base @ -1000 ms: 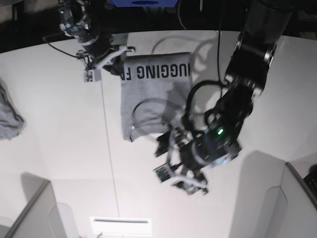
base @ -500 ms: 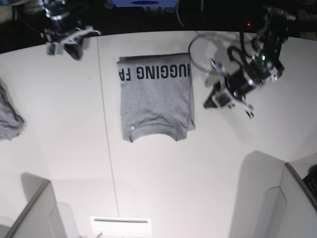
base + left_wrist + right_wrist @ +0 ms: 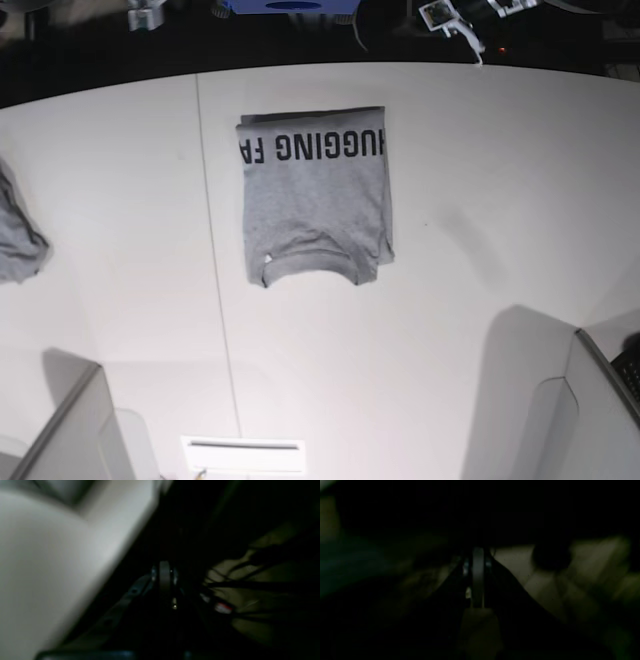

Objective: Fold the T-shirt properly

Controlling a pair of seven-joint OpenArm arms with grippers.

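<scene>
grey t-shirt (image 3: 315, 205) lies folded on white table (image 3: 480, 300).

A brightly lit white table (image 3: 480, 300) meets what seems a dark floor (image 3: 60, 60) beyond.

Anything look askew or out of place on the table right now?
Nothing serious. The T-shirt lies folded flat, though its collar-end edge is slightly uneven. A separate grey cloth sits bunched at the table's far left edge.

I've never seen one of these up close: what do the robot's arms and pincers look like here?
Little shows. The left pincer has white fingers with a thin prong; the right pincer shows as pale grey blocks. Both wrist views are dark and blurred.
</scene>
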